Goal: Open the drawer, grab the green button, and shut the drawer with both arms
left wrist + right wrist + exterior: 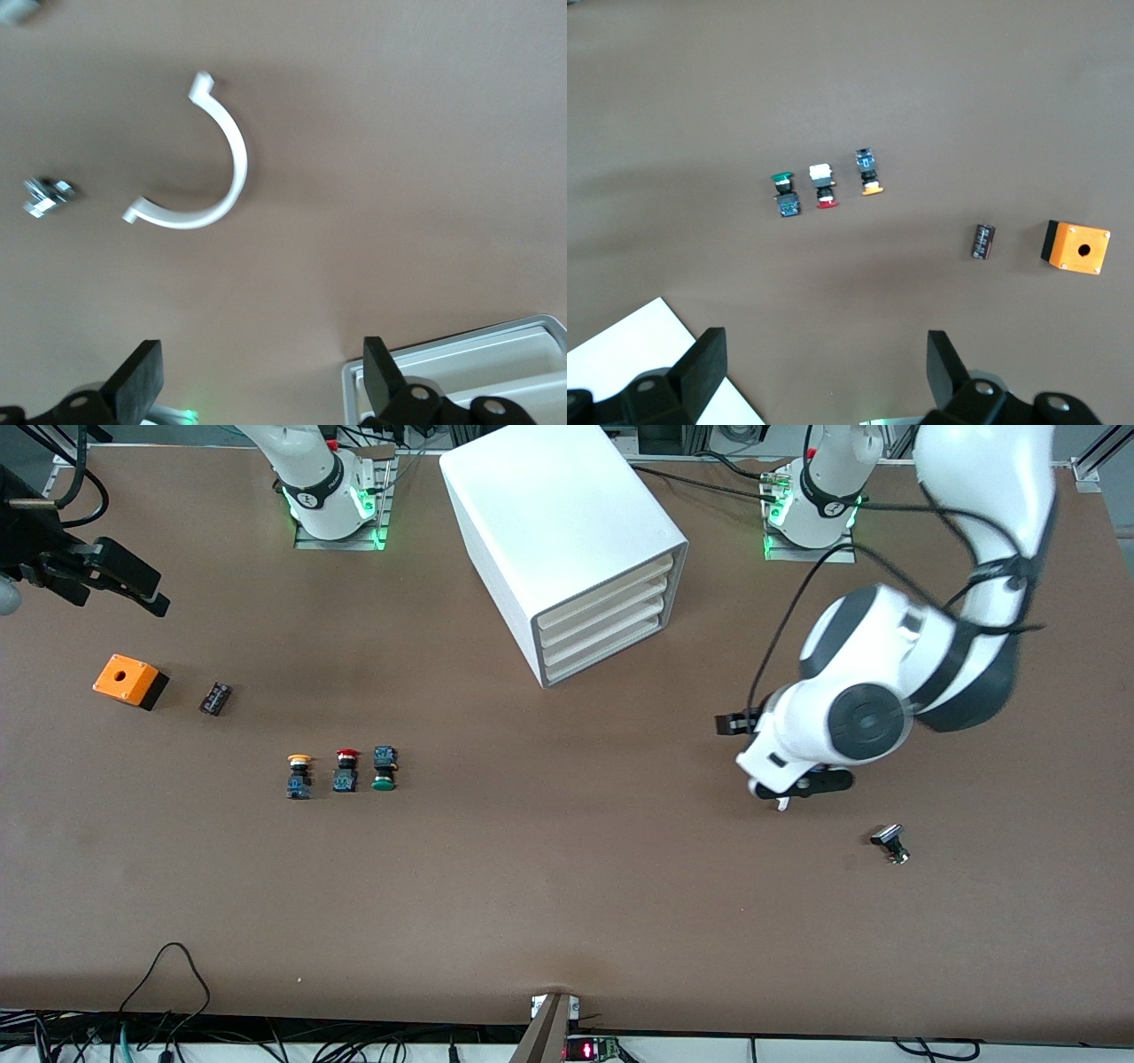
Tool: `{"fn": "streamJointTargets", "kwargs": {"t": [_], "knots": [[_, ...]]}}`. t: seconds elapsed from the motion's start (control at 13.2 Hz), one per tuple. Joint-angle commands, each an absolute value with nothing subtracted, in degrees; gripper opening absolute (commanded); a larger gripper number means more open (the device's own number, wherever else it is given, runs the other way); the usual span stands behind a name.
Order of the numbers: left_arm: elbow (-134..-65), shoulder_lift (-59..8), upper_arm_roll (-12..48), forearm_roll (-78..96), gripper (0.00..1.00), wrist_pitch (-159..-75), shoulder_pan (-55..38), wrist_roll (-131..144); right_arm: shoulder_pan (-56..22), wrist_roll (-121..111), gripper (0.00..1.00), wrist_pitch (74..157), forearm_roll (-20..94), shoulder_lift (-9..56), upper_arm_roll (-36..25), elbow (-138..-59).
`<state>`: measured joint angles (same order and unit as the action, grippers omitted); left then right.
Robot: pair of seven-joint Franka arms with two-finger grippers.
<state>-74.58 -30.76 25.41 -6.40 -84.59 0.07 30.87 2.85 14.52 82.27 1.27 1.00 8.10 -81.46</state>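
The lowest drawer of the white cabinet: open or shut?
Shut. The lowest drawer has its cream front flush with the ones above it in the cabinet.

The left gripper (780, 802) was mostly buried under its own white wrist in the front view, and in the left wrist view only its finger (140, 376) stubs poked in at the 6 o'clock edge. The right gripper (133, 593) got chopped by the frame edge at 9 o'clock, with the cabinet (651, 354) showing in the right wrist view only as a white corner. That little metal part (44, 197) at 9 o'clock was too blurry to tell what it was, and the drawer (611, 646) showed just its cream front.
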Motion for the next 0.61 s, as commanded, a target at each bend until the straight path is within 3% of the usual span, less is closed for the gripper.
{"fn": "streamJointTargets", "kwargs": {"t": [0.0,0.15,0.38,0.53], "knots": [[-74.71,-26.02,25.4,-7.21,0.99,-81.92,4.55,19.21,3.43,14.94,1.0,81.65,1.14,-1.14,8.17,-83.85],[-74.97,-21.91,23.31,-7.21,0.99,-82.0,5.54,9.63,3.51,14.24,1.0,81.74,0.79,-0.71,8.26,-83.24],[-80.48,-13.3,5.94,-0.91,0.99,-88.73,-1.65,0.29,3.6,14.06,1.0,82.53,0.79,-0.27,8.26,-82.88],[-89.16,-6.54,1.77,-0.7,0.99,-95.94,-3.68,-4.73,3.6,13.8,1.0,82.7,0.97,0.35,8.35,-81.66]]}}
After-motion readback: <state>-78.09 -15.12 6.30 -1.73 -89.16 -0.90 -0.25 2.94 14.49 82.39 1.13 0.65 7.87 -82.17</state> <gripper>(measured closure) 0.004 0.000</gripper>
